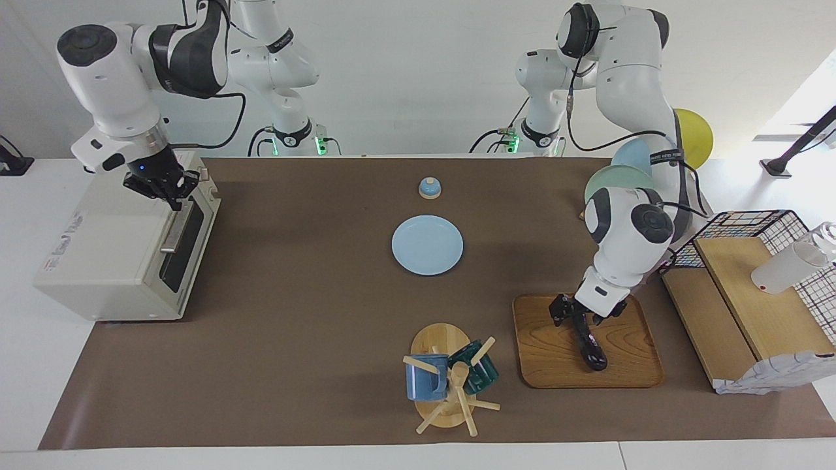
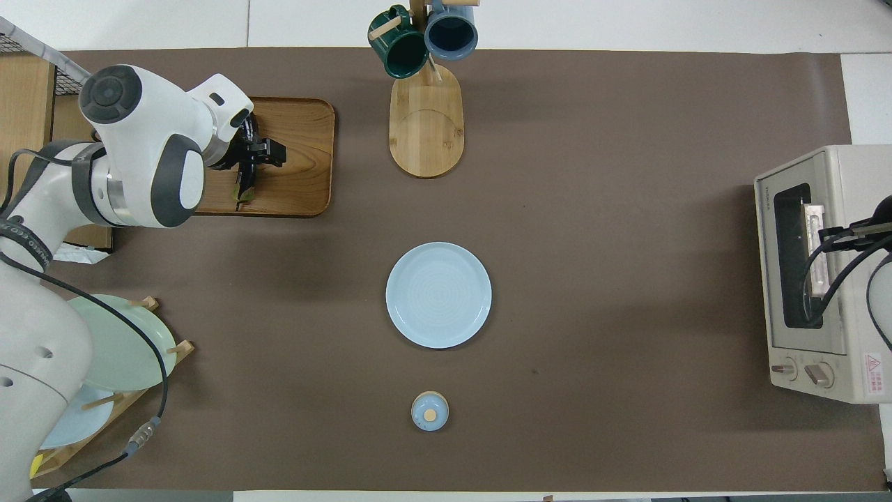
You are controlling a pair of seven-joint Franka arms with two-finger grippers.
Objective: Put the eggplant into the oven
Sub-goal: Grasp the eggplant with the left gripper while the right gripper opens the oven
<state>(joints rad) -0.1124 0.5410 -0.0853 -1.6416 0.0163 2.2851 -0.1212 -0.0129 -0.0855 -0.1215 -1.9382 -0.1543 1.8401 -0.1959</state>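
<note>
Item 1: eggplant (image 1: 590, 344) lying on wooden tray (image 1: 548, 365), not lifted.
Item 2: your left gripper (image 1: 575, 318) over its middle, fingers spread.
Item 3: your right gripper (image 1: 171, 189), fingers closed, sitting at handle (image 1: 174, 230) of oven (image 1: 111, 251); door appearing shut.
Remaining: you are facing grasp, door opening, transfer.

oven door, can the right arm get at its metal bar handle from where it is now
Probably yes: the right pincer, shut and holding nothing, hangs just above the bar handle of the closed cream-white toaster oven, with nothing between them.

Table (image 1: 19, 274), brown mat (image 1: 313, 326): oven (image 1: 124, 248), blue plate (image 1: 427, 245), wooden tray (image 1: 548, 352), mug stand (image 1: 439, 375).
</note>
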